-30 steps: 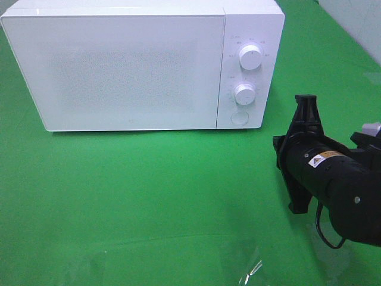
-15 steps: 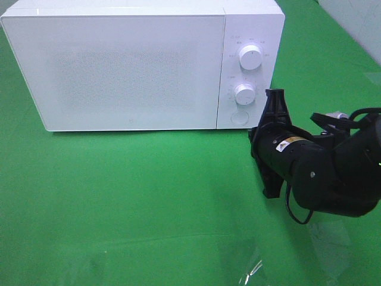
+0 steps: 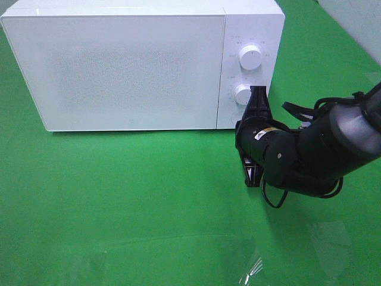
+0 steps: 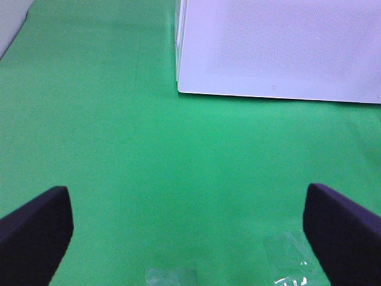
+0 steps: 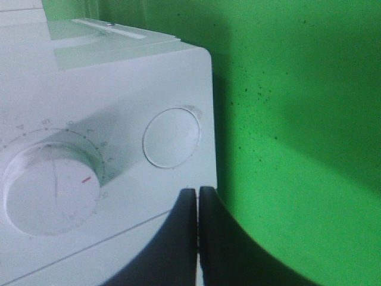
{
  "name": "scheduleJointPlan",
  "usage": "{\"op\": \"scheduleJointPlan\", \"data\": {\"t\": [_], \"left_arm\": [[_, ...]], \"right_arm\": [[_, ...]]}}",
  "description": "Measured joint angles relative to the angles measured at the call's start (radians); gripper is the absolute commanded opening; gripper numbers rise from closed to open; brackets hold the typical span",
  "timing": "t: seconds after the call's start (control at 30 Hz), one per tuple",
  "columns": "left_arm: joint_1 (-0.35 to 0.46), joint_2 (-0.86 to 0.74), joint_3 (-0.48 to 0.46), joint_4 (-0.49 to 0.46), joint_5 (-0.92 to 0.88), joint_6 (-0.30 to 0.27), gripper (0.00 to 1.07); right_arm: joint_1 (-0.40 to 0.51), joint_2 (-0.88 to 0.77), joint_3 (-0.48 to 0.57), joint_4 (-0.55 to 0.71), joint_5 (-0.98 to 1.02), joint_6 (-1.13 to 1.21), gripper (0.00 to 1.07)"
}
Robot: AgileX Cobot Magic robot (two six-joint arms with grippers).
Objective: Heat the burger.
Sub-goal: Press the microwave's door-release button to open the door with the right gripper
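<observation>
Burger shows in none of my views, and the microwave (image 3: 125, 71) has its door (image 3: 119, 77) shut, so I cannot tell where it is. My right fingers (image 5: 214, 238) are clenched flat together with nothing between them. They sit close up against the microwave's control panel, with the tips just beside the round button (image 5: 171, 137) and near the lower knob (image 5: 50, 187). I cannot tell whether they touch the panel. The upper knob (image 3: 250, 57) stands clear above them. My left fingers (image 4: 36, 226) are released and spread wide, holding nothing. They hang over the green bench (image 3: 149, 196) in front of the microwave, off its left front corner and well apart from it.
</observation>
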Motion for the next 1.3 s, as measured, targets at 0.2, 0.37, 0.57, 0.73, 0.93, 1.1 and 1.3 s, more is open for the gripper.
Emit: {"op": "scheduleJointPlan", "data": {"t": [0.2, 0.37, 0.57, 0.73, 0.93, 1.1, 1.3], "left_arm": [[0.0, 0.0, 0.0, 0.0, 0.0, 0.0, 0.97], [0.0, 0.0, 0.0, 0.0, 0.0, 0.0, 0.97], [0.0, 0.0, 0.0, 0.0, 0.0, 0.0, 0.97], [0.0, 0.0, 0.0, 0.0, 0.0, 0.0, 0.97], [0.0, 0.0, 0.0, 0.0, 0.0, 0.0, 0.97], [0.0, 0.0, 0.0, 0.0, 0.0, 0.0, 0.97], [0.0, 0.0, 0.0, 0.0, 0.0, 0.0, 0.97]], "right_arm": [[-0.011, 0.042, -0.054, 0.008, -0.003, 0.0, 0.0], [-0.035, 0.059, -0.091, 0.018, -0.007, -0.002, 0.0], [-0.038, 0.064, -0.103, 0.034, -0.022, -0.011, 0.0], [-0.049, 0.087, -0.103, 0.05, -0.033, -0.011, 0.0], [-0.049, 0.087, -0.132, 0.037, -0.033, -0.011, 0.0], [-0.051, 0.096, -0.139, 0.038, -0.037, -0.011, 0.0], [-0.055, 0.113, -0.139, 0.038, -0.048, -0.01, 0.0]]}}
